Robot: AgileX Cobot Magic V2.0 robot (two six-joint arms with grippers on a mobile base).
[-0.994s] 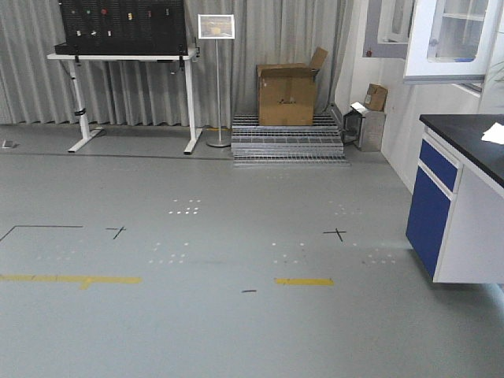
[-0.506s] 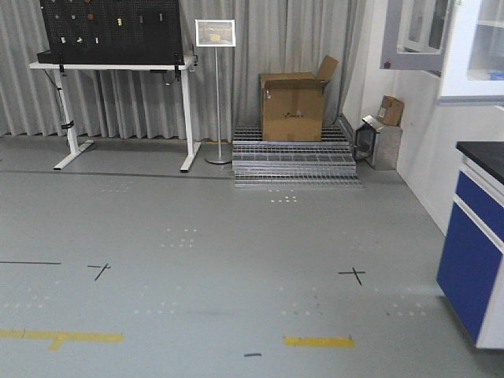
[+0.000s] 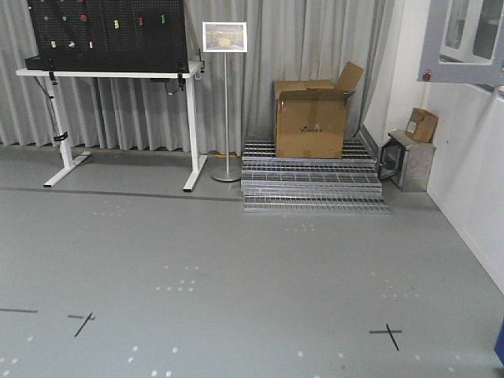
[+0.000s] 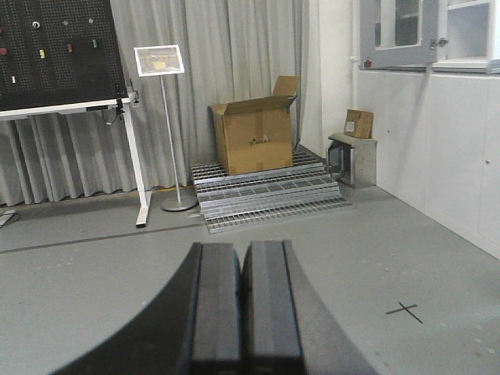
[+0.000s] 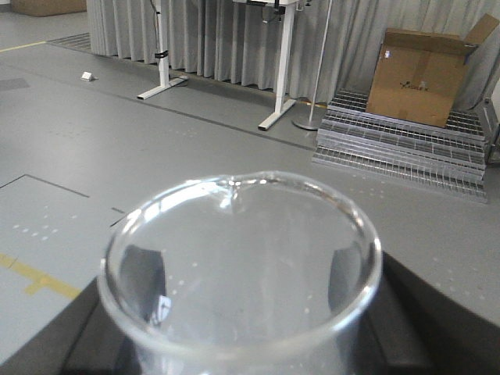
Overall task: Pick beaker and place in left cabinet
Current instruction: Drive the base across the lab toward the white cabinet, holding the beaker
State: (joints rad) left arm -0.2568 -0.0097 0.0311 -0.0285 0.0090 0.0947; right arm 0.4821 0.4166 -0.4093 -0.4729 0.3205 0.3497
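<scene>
In the right wrist view the beaker point(image 5: 242, 258), clear glass with a pour spout at its far rim, fills the foreground. My right gripper point(image 5: 246, 316) is shut on it, a dark finger point(image 5: 144, 285) showing through the glass on each side. My left gripper point(image 4: 241, 269) is shut with nothing between its black pads, pointing out over the grey floor. Wall cabinets with grey-framed glass doors point(image 4: 398, 31) point(image 3: 465, 39) hang on the right wall. Which of them is the left cabinet I cannot tell.
A white table with a black pegboard point(image 3: 110, 71) stands at the back left, a sign stand point(image 3: 225, 102) beside it. A cardboard box point(image 3: 311, 118) sits on stacked metal grates point(image 3: 311, 185). A small metal bin point(image 3: 405, 161) stands by the white right wall.
The front view has moved forward and swung left. The blue-and-white counter has slid out of frame at the right, and the table, box and grates appear larger.
</scene>
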